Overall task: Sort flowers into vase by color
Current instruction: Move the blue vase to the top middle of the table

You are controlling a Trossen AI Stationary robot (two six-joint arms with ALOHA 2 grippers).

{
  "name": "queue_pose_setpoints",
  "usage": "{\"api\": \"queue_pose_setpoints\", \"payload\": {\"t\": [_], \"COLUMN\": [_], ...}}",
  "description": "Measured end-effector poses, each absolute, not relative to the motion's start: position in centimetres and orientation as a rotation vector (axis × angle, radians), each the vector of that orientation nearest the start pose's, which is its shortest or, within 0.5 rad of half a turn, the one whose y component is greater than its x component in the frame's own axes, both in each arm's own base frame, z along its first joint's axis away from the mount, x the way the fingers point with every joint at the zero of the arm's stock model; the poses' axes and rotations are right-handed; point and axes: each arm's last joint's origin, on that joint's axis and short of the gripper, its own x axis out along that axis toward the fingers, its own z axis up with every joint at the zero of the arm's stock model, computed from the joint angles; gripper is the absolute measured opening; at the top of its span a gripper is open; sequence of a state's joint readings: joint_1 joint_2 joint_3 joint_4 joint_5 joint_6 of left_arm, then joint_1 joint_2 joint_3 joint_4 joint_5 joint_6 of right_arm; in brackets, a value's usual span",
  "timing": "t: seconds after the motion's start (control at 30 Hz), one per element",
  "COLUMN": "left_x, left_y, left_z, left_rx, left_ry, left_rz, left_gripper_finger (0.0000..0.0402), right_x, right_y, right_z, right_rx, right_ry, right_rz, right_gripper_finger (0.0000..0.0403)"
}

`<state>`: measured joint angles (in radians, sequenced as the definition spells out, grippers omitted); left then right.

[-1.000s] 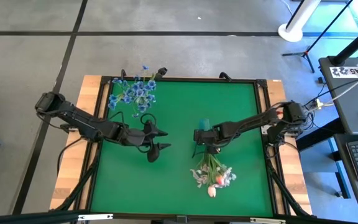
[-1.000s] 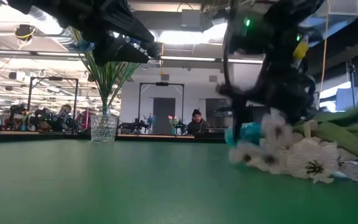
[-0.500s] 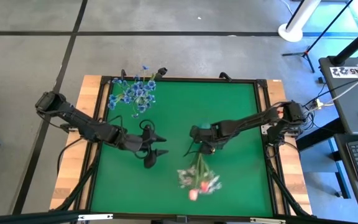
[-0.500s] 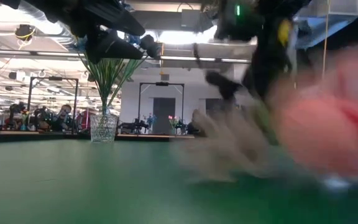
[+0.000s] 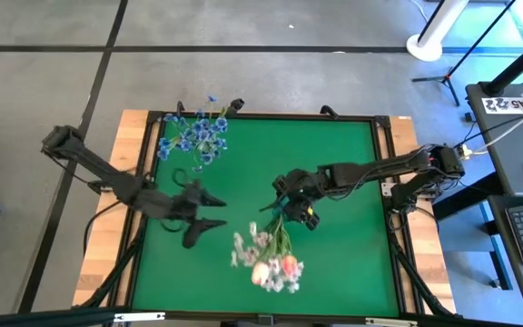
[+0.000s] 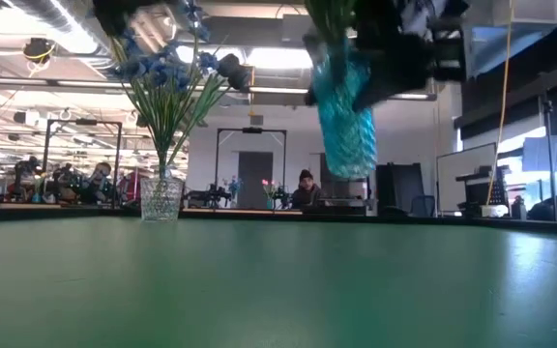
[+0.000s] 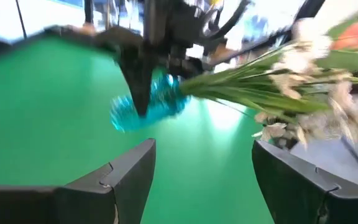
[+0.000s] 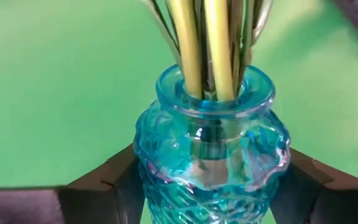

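Observation:
A blue glass vase [image 8: 213,146] holds a bunch of flowers [image 5: 266,259] on green stems [image 8: 204,43], with white blossoms and pink buds. My right gripper [image 5: 291,195] is shut on this vase above the mat's middle. The vase also shows raised in the low view [image 6: 346,116]. My left gripper [image 5: 218,210] is open and empty, left of the vase; its wrist view looks at the vase [image 7: 148,106] and the bunch [image 7: 303,62]. A clear glass vase [image 6: 161,198] of blue flowers [image 5: 193,136] stands on its base at the far left. My right gripper pinches the blue vase's patterned body [image 8: 166,168] below its neck, one finger [image 8: 114,180] on each side. The vase is lifted clear of the mat and tilted, mouth toward the near edge. The bunch sticks out of its mouth [image 8: 213,93] over the near mat.
The green mat [image 5: 334,145] has bare room at the far right and near left. A black border [image 5: 134,123] frames it. Beyond the far edge, a person [image 6: 306,188] sits in the room.
My right gripper has risen and turned, lifting the blue vase and its bunch off the mat. The blossoms, which lay on the mat at the near right, have swung toward the near left and hang clear. My left gripper has drawn back toward the table's left edge, still open.

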<state>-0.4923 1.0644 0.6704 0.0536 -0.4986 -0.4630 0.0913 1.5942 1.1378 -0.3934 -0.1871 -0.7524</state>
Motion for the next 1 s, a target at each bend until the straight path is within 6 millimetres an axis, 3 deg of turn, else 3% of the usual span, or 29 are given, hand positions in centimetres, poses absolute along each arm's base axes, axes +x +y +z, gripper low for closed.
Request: {"api": "queue_pose_setpoints", "payload": {"t": [0.23,0.37,0.5,0.6,0.7,0.83,1.0], "left_x": [15.7,14.5,14.3,14.4,14.5,14.6,15.8], "left_y": [-8.8,-8.7,-8.9,-8.9,-8.5,-7.4,-6.0], "left_z": [30.6,31.3,31.3,30.8,29.8,28.0,25.4], "left_rx": [-0.244,-0.235,-0.232,-0.203,-0.143,-0.120,-0.214], "left_ry": [0.106,0.076,0.078,0.112,0.168,0.235,0.290], "left_rz": [0.108,0.079,0.061,0.089,0.223,0.431,0.462], "left_gripper_finger": [0.0259,0.0259,0.0259,0.0259,0.0259,0.0259,0.0259], "right_x": [34.4,35.0,34.6,33.5,32.0,30.2,28.8], "right_y": [1.6,0.0,-2.2,-3.9,-5.9,-8.8,-11.6], "right_z": [26.2,27.1,25.6,24.0,22.6,20.6,19.8], "right_rx": [-0.426,-0.350,-0.288,-0.271,-0.244,-0.146,-0.026], "right_ry": [0.489,0.327,0.173,0.076,0.015,0.056,0.082], "right_rz": [0.572,0.565,0.489,0.389,0.245,0.022,-0.090], "right_gripper_finger": [0.0248,0.0248,0.0248,0.0248,0.0248,0.0248,0.0248]}}
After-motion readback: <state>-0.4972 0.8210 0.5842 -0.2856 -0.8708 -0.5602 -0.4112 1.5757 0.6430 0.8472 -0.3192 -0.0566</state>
